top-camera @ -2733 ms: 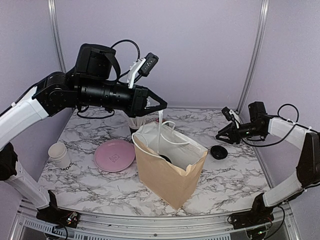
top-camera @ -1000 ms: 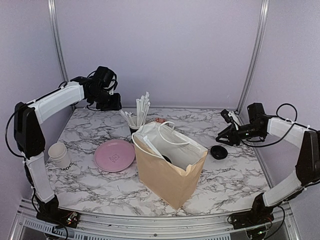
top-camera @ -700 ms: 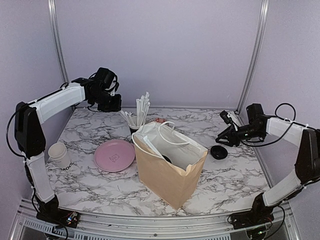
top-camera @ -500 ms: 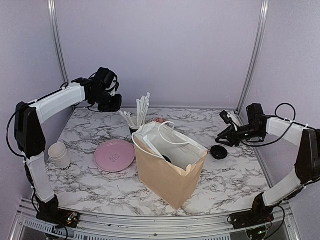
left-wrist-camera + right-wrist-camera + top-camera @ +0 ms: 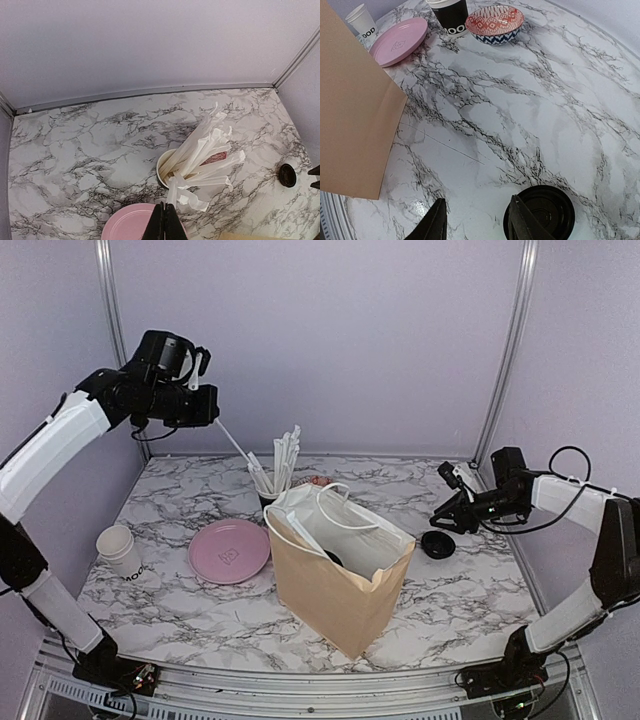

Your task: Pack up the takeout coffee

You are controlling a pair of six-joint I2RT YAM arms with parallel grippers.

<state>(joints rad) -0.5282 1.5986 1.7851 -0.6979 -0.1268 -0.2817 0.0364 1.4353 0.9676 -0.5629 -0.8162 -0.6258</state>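
Note:
The takeout coffee is mostly hidden: only a dark round shape (image 5: 330, 558) shows inside the open brown paper bag (image 5: 345, 590). My left gripper (image 5: 210, 412) is high above the back left of the table. It is shut on a wrapped white straw (image 5: 235, 443) whose lower end still reaches the black cup of straws (image 5: 270, 485). In the left wrist view the shut fingers (image 5: 164, 207) pinch that straw (image 5: 184, 192) above the cup (image 5: 165, 172). My right gripper (image 5: 438, 516) is open and empty. It sits low over the table (image 5: 477, 200), with a loose black lid (image 5: 542, 212) by its right finger.
A pink plate (image 5: 230, 550) lies left of the bag. A stack of lidless white cups (image 5: 120, 550) stands at the far left. A red patterned bowl (image 5: 495, 17) sits behind the bag beside the straw cup. The loose black lid (image 5: 437, 544) lies right of the bag.
My left gripper has risen from beside the back wall and now holds a straw drawn up from the straw cup. The right arm has hardly moved.

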